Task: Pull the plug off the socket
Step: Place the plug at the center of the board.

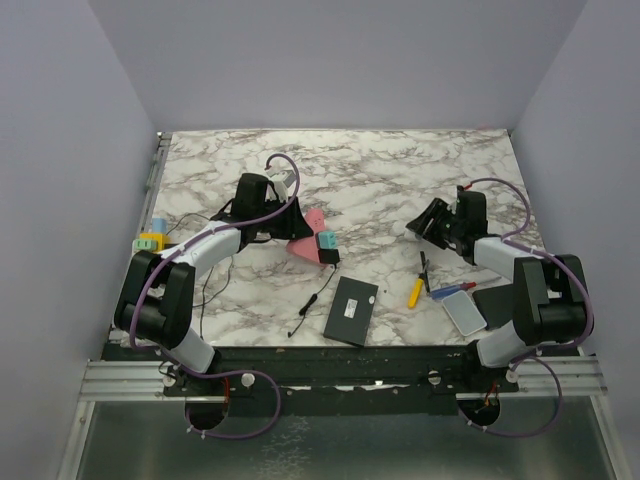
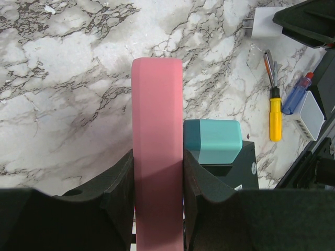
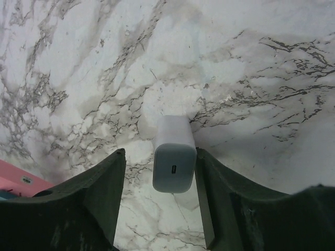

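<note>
My left gripper (image 2: 157,157) is shut on the pink socket strip (image 2: 157,125), which it holds up above the marble; in the top view the strip (image 1: 308,228) lies just right of that gripper (image 1: 287,224). A teal plug block (image 2: 212,140) sits against the strip's right side. The white plug (image 3: 174,157) is off the socket, between the jaws of my right gripper (image 3: 159,157). Those jaws are open: the plug leans by the right finger (image 3: 209,183) with a gap on its left. From the left wrist, the plug (image 2: 263,23) shows its prongs pointing left.
A yellow-handled screwdriver (image 1: 415,292), a blue and red pen (image 1: 450,290) and a white device (image 1: 463,313) lie front right. A black box (image 1: 351,311) and a thin black cable (image 1: 310,303) lie front centre. Coloured blocks (image 1: 152,238) sit at the left edge.
</note>
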You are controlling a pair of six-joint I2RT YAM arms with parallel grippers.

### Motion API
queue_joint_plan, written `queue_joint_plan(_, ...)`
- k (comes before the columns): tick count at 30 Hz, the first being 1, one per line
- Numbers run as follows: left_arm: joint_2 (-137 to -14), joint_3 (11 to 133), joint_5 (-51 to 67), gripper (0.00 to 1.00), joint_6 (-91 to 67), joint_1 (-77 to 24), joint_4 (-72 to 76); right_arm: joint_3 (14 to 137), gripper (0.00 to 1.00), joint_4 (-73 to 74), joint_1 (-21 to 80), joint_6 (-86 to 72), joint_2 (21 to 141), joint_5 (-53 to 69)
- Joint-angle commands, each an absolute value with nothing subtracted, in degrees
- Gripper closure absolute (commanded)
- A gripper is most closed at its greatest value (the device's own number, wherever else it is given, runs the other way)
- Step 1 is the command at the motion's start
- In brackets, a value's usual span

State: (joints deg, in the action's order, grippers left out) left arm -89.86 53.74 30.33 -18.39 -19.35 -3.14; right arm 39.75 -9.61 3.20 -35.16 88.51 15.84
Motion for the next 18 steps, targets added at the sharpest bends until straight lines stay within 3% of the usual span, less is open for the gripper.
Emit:
queue_joint_plan(1, -89.2, 54.1, 26.8, 1.00, -16.1, -18.9, -5.3, 40.2, 0.40, -10.1, 2.7, -34.9, 88.2, 14.5)
queue_joint_plan(3, -89.2, 54.1, 26.7, 1.00, -16.1, -18.9, -5.3, 40.1, 0.39, -9.5, 2.7, -34.4, 87.7, 13.7)
queue_joint_plan(10, -89.0, 54.1, 26.7, 1.00, -16.0, -18.9, -5.4, 39.8, 0.21, -6.7, 2.6, -32.2, 84.5, 10.0)
queue_joint_plan(18, -89.2, 54.3, 27.2, 1.00, -16.1, -18.9, -5.4, 38.6, 0.18, -5.9, 2.5, -27.9, 79.0, 10.0)
